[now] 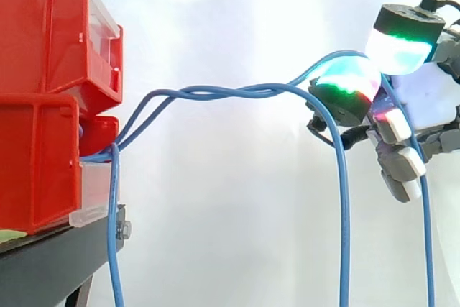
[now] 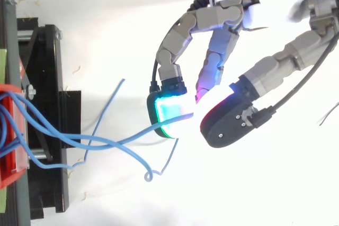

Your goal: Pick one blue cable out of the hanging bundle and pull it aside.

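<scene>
Blue cable (image 1: 307, 72) pinched between glowing fingertips (image 1: 350, 77) of the hand (image 1: 431, 98).
It is held above the other strands (image 1: 343, 199), well apart from the red bins (image 1: 43, 34).

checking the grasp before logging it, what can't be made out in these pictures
- side view: lower ends of the blue cables, cut off by the bottom edge
- side view: where the cables begin, behind the red bins
- both views: the held cable's stretch inside the hand, covered by its pads
</scene>
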You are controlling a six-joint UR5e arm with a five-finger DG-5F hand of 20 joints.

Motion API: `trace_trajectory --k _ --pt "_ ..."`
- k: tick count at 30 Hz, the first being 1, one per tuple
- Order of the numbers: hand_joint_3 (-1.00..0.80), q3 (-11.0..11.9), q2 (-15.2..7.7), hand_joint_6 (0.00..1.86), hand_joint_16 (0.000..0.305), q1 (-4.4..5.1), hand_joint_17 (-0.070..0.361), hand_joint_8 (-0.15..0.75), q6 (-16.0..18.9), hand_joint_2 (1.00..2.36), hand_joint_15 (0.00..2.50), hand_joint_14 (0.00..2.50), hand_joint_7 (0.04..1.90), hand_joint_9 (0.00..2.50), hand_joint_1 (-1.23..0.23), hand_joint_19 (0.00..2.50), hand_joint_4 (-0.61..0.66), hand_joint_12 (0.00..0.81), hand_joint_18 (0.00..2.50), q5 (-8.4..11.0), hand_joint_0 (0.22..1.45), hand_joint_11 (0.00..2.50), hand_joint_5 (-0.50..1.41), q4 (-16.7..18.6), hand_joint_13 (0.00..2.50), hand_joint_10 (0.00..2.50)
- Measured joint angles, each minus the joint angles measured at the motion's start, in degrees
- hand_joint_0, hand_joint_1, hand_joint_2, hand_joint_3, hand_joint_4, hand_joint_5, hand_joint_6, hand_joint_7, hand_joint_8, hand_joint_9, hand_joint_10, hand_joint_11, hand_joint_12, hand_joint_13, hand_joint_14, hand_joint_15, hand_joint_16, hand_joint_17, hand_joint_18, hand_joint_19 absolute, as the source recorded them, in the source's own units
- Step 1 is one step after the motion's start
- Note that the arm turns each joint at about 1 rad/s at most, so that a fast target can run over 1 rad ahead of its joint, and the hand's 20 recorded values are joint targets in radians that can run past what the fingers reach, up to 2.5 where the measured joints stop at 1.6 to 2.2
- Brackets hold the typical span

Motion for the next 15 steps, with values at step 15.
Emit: trace_trajectory --k 15 --pt "-0.1 0.0 0.0 0.83 0.063 -0.01 0.142 0.265 0.0 1.28 0.48 0.02 0.87 1.13 -0.85 0.5 -0.08 0.406 0.82 0.0 0.52 0.1 0.03 0.0 0.95 0.01"
